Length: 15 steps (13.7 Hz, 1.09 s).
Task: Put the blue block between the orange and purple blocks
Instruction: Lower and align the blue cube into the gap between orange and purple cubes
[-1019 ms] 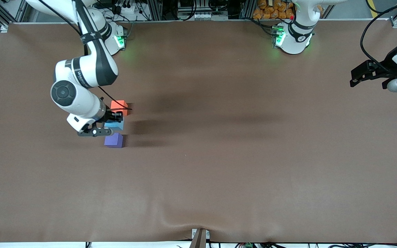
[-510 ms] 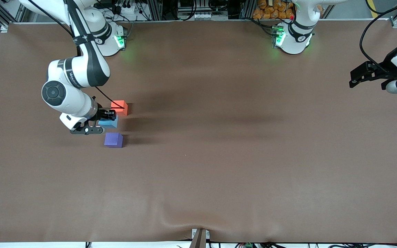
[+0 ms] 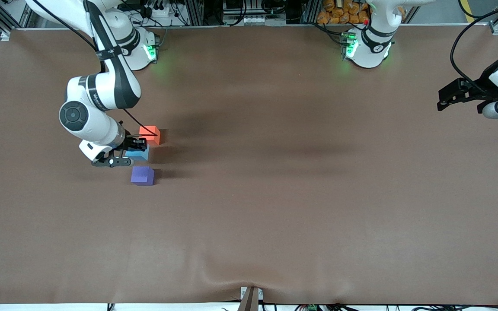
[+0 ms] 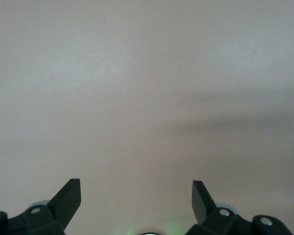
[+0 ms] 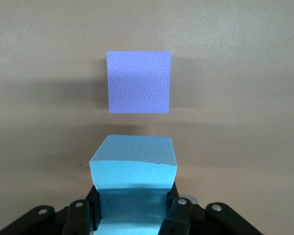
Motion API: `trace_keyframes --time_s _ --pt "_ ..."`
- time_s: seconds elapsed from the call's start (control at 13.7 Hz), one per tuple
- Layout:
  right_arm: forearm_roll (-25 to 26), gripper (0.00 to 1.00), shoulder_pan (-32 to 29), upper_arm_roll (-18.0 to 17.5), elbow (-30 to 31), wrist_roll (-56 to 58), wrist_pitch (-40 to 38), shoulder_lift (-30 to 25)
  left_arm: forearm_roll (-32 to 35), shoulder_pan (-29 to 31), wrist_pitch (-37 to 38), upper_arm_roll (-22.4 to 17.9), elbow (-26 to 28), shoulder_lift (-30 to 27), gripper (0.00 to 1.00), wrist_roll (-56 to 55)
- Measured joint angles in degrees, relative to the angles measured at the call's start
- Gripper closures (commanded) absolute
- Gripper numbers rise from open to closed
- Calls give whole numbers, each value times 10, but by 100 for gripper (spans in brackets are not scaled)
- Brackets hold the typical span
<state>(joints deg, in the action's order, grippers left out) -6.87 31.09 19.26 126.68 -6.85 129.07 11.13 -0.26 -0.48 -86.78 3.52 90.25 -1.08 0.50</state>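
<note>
My right gripper [image 3: 133, 152] is shut on the sky-blue block [image 3: 139, 153], low over the strip of table between the orange block [image 3: 150, 134] and the purple block [image 3: 142, 176]. The purple block lies nearer the front camera than the orange one. In the right wrist view the blue block [image 5: 134, 164] sits squeezed between the black fingers [image 5: 179, 215] of the right gripper [image 5: 133, 208], with the purple block [image 5: 139, 82] a short gap ahead; the orange block is out of that view. My left gripper [image 3: 447, 97] waits open above the left arm's end of the table, and in its own wrist view the left gripper [image 4: 135, 196] holds nothing.
A brown cloth [image 3: 275, 194] covers the whole table, with a slight wrinkle near the front edge [image 3: 249, 276]. Both arm bases stand along the edge farthest from the front camera.
The right gripper with the blue block shifted slightly toward the right arm's end of the table, staying between the orange and purple blocks. The left arm barely moved.
</note>
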Motion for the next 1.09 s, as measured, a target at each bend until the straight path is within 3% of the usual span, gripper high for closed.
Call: trace_keyframes --time_s 1.09 --pt "-7 100 0 -7 17 11 63 45 0 0 0 0 0 0 0 0"
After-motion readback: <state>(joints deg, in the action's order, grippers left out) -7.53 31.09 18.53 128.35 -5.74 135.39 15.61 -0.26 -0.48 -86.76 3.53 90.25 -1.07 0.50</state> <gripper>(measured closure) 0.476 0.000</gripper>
